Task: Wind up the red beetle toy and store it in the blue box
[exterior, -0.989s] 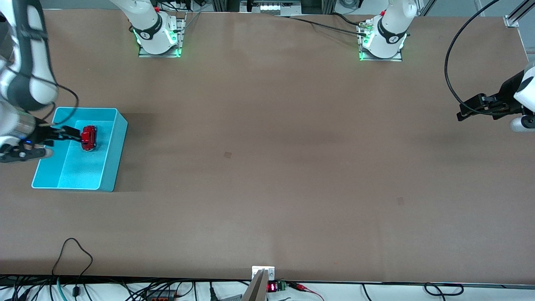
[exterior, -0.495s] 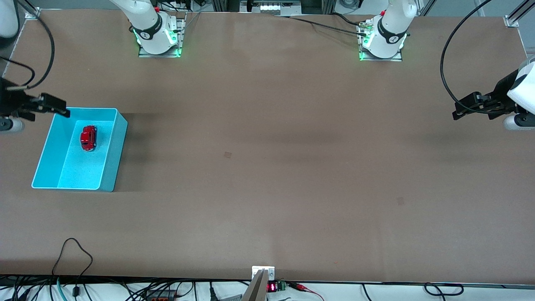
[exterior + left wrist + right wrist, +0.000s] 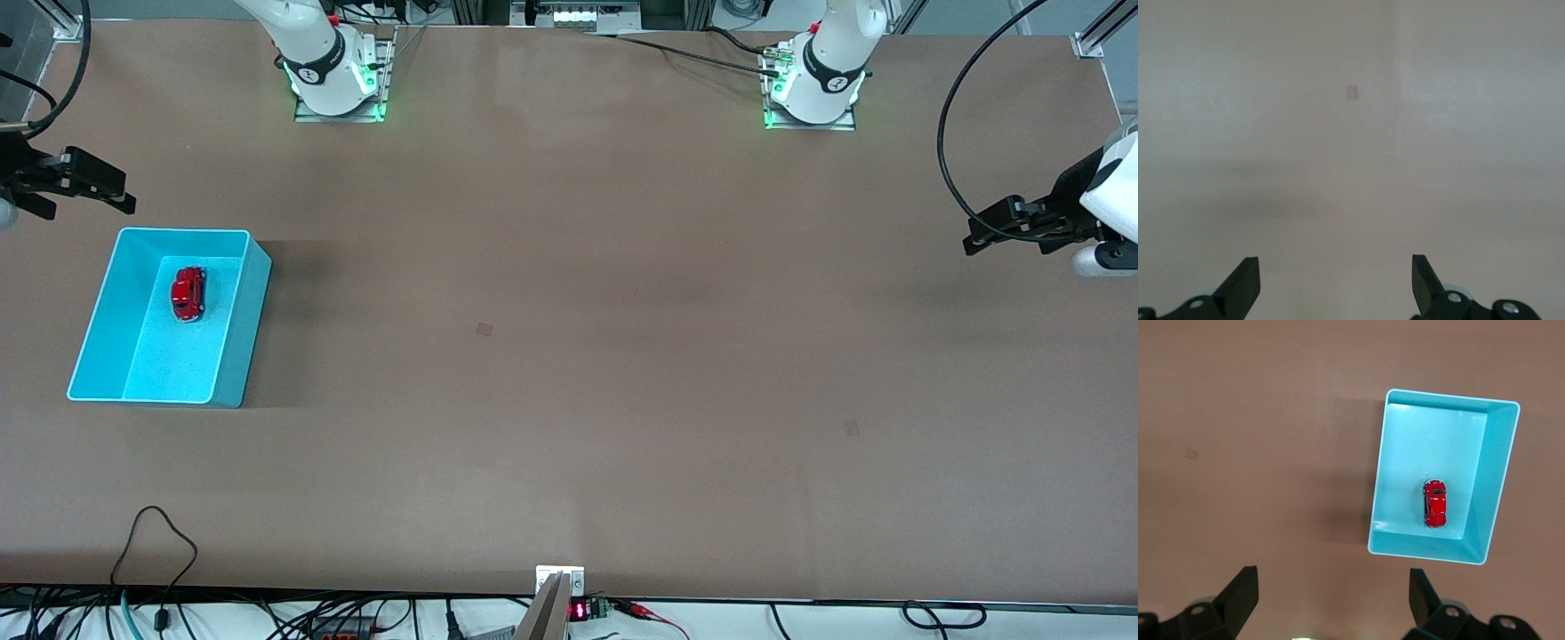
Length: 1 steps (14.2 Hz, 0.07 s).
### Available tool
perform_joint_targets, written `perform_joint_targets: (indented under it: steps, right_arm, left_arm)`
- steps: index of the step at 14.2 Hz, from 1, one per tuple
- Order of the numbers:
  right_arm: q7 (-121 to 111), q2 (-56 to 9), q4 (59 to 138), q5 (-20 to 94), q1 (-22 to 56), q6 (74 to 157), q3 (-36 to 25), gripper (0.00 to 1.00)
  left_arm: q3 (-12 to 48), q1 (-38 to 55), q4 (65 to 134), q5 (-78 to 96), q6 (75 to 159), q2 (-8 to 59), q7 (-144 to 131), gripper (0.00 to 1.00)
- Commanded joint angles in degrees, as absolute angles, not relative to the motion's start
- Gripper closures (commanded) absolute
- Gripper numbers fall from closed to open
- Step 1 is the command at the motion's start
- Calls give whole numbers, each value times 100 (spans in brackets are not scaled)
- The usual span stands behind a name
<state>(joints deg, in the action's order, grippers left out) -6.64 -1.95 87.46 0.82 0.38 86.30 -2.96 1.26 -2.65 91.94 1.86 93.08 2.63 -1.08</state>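
Toy: the red beetle toy lies on the floor of the blue box, in the half farther from the front camera, its long axis along the box's length.
Box: at the right arm's end of the table.
Right gripper: empty, fingers spread apart, up over bare table just off the box's edge toward the robot bases; by far the nearer arm.
Left gripper: fingers apart, empty, waiting over the table's other end.
Stage: storing looks done.
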Motion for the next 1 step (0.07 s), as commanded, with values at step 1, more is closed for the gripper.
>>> perform_joint_targets:
  steps: [1]
  right_arm:
    - [-510,-149,8736,35,-123,8499,-106,0]
  left_arm:
    - [149,-299,9378,193,9387,97,-26,0]
